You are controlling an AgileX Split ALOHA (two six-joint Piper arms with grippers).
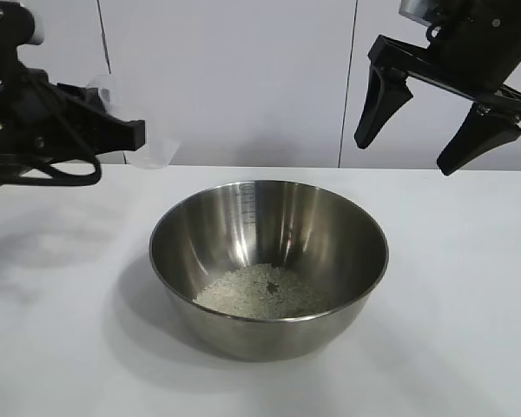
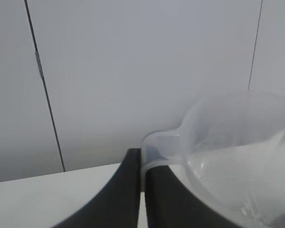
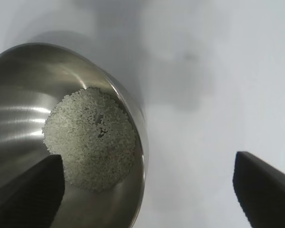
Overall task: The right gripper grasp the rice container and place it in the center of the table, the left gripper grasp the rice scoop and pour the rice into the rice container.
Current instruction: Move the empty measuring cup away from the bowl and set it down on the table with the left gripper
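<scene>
One round steel rice container (image 1: 269, 261) holds grainy rice (image 1: 260, 291); left pincer (image 2: 142, 190) clamps translucent rice scoop (image 2: 237, 156), right pincer (image 1: 430, 130) spread apart.

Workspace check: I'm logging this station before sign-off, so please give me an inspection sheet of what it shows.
Surface: white table, bare around the bowl.
Job's things: rice container upright at centre, rice piled inside; rice scoop held by its handle.
Clutter: nothing seen.
Grippers: left gripper raised at the left, shut on the scoop; right gripper open, raised, holding nothing.
Cables: black cable loop on the left arm.
Surroundings: pale panelled wall.
</scene>
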